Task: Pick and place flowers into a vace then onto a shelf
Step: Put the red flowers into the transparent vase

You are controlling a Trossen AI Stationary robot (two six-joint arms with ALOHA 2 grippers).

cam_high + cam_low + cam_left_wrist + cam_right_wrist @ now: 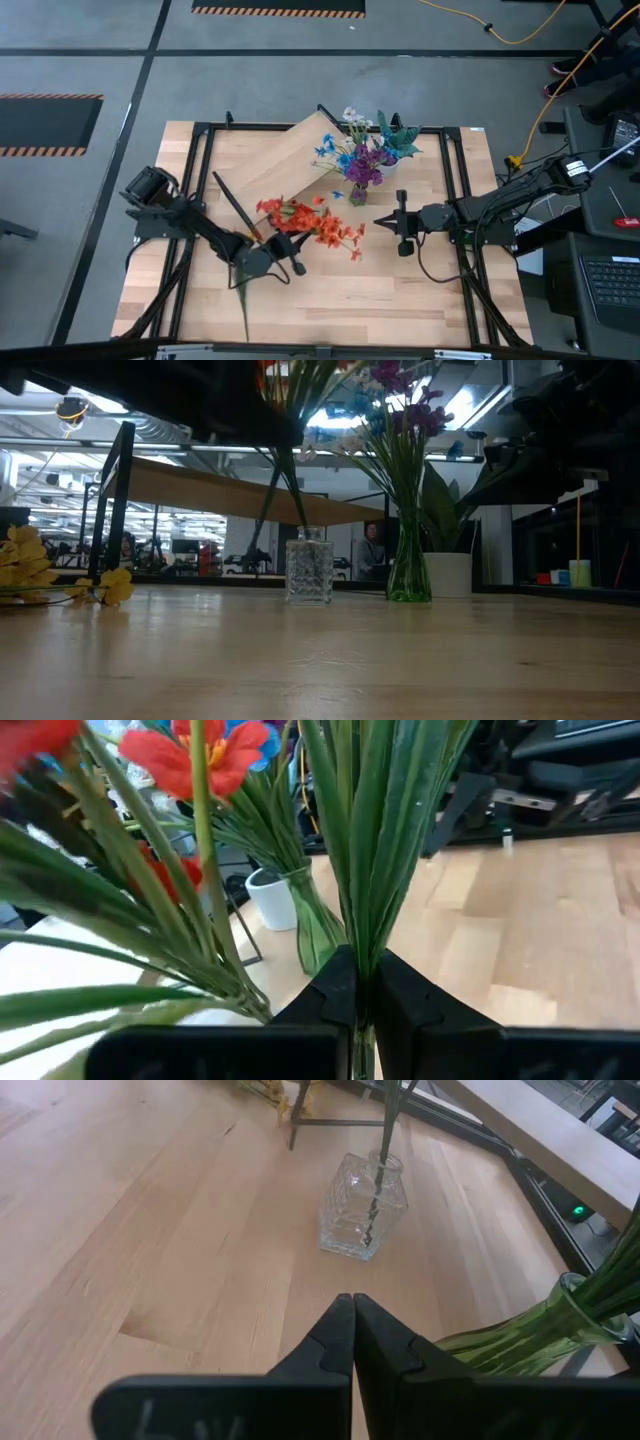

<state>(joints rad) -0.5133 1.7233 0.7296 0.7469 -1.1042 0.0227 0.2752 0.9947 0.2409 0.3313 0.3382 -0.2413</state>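
A: We are seeing the left hand [358, 1005] clenching the stems of the orange-red flowers [312, 224], their ends reaching into the clear vase [362, 1205] on the worktop [400, 290].

B: We are noting the right hand [352, 1330] hovering clenched, holding nothing; the shelf [230, 490] is standing behind.

The near bench [400, 300] is bare; the far middle is crowded by the shelf [285, 155], green vase [408, 575] and clear vase [308, 568].
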